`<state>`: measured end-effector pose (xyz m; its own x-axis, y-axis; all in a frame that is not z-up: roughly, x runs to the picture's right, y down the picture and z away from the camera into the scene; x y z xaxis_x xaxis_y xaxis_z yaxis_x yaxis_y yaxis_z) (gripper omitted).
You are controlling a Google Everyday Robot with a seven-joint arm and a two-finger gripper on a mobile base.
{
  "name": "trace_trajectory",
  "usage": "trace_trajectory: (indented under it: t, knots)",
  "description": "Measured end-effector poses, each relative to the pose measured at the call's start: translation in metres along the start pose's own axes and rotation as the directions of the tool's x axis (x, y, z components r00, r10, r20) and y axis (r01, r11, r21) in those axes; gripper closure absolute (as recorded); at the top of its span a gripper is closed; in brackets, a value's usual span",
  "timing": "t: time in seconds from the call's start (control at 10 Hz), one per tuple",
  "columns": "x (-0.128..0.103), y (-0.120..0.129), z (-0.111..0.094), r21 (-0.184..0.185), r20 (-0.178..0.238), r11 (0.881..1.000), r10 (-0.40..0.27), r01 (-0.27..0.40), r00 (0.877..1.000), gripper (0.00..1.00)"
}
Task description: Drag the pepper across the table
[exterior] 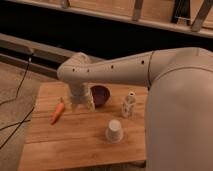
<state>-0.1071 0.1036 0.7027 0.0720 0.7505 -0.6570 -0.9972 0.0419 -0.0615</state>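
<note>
The pepper point(57, 113), small and orange with a green tip at its upper end, lies on the left part of the wooden table point(70, 142). My gripper point(81, 106) hangs just to the right of it, pointing down at the tabletop, open with nothing between its fingers. It stands apart from the pepper by a narrow gap. The white arm reaches in from the right and covers that side of the table.
A dark bowl point(102, 95) sits right behind the gripper. A white shaker bottle point(129, 105) stands to the bowl's right and an upturned white cup point(114, 131) is nearer the front. Cables point(17, 95) trail on the floor to the left.
</note>
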Motion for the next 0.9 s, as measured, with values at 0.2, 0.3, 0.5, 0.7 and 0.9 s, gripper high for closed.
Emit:
trace_trajectory:
  t: [0.2,0.3,0.5,0.7,0.9]
  knots:
    - [0.0,0.0,0.0,0.0,0.001,1.0,-0.004,0.004,1.0,0.35]
    - [-0.004,0.003,-0.004,-0.003,0.016,1.0,-0.03,0.03,0.999,0.35]
    - [-0.019,0.033,-0.014,-0.032,0.076,0.991,-0.125,0.128,0.989,0.35]
    - [-0.034,0.062,-0.015,-0.06,0.117,0.982,-0.17,0.178,0.978,0.35]
    - [-0.043,0.084,-0.008,-0.074,0.13,0.977,-0.187,0.198,0.974,0.35]
